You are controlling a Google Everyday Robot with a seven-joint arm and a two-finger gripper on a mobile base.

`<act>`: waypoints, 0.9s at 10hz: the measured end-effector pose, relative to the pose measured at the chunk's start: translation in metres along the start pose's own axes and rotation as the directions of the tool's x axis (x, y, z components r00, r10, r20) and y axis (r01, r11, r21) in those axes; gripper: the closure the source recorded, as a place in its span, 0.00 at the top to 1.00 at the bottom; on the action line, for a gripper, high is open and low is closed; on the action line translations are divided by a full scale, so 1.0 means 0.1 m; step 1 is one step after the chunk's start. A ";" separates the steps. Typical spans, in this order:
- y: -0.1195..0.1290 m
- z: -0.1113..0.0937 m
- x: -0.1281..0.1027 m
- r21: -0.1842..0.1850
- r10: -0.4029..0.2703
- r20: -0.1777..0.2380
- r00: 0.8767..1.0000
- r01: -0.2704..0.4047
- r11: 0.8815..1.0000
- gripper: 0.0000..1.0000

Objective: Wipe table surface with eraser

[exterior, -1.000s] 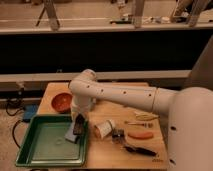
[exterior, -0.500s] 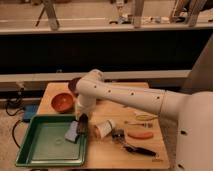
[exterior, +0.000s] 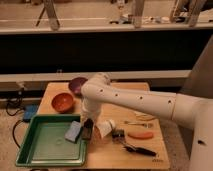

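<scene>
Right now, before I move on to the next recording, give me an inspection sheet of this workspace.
Surface: table, tan wood, crowded on the left and right.
Job's things: eraser, black, at the tray's right rim beside the sponge.
Clutter: green tray; blue sponge; orange bowl; purple bowl; white cup on its side; black-handled tool.
Grippers: gripper low at the eraser; hold cannot be told.
Cables: dark cable left of the table.
Surroundings: dark wall behind.
</scene>
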 end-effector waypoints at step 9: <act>0.61 0.21 -0.69 -0.021 0.078 0.027 0.997 -0.077 0.997 0.00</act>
